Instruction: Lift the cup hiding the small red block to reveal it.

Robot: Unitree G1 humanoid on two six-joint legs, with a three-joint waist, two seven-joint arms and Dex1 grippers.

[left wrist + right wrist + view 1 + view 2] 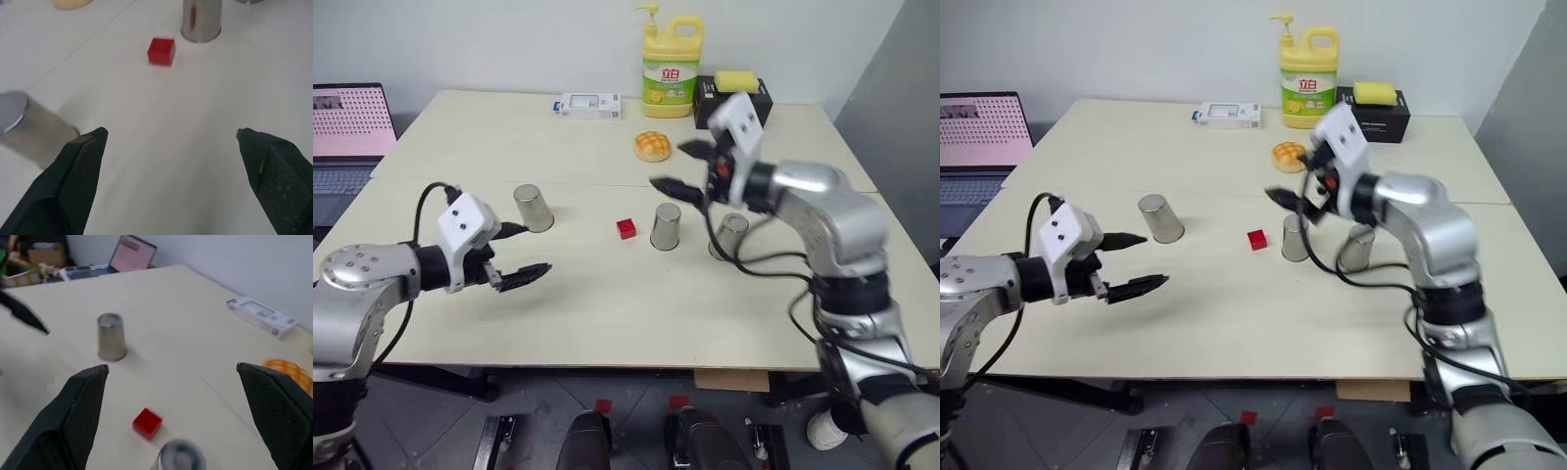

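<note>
Red and uncovered, the small red block [626,228] lies on the table [607,294] just beside the middle cup [666,226], while the right gripper [683,165] and left gripper [519,253] both hover spread apart, holding nothing.

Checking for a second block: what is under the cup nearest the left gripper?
Cannot be seen: that cup stands upside down on the table, hiding whatever it covers. The small red block lies uncovered.

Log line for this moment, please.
red block: exposed beside middle cup | left gripper: open, empty | right gripper: open, empty
</note>
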